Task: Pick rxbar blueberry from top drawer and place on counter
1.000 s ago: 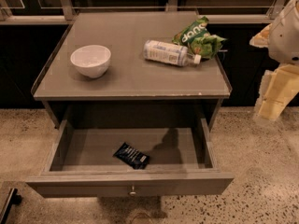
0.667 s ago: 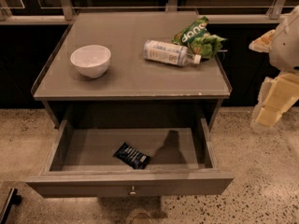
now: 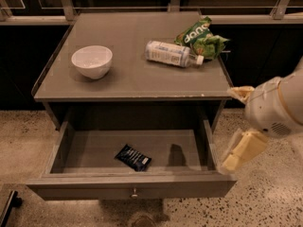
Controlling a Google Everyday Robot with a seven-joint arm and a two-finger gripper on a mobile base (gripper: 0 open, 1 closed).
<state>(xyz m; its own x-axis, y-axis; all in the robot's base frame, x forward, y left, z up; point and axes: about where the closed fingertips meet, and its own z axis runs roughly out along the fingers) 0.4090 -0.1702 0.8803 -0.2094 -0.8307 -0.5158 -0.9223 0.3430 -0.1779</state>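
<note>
The rxbar blueberry (image 3: 133, 157) is a small dark navy wrapper lying flat on the floor of the open top drawer (image 3: 130, 188), a little left of its middle. The drawer is pulled out under the counter (image 3: 132, 77), and its round knob (image 3: 134, 192) faces front. My gripper (image 3: 241, 146) hangs at the end of the white arm (image 3: 274, 110), just outside the drawer's right front corner. It is right of the bar and holds nothing that I can see.
On the counter stand a white bowl (image 3: 92, 60) at the left, a white plastic bottle (image 3: 171, 54) lying on its side, and a green chip bag (image 3: 201, 38) at the back right. Speckled floor lies around the cabinet.
The arm and gripper have moved left and down, from beside the counter's right edge to the drawer's right front corner. The bar and the counter items have not moved.
</note>
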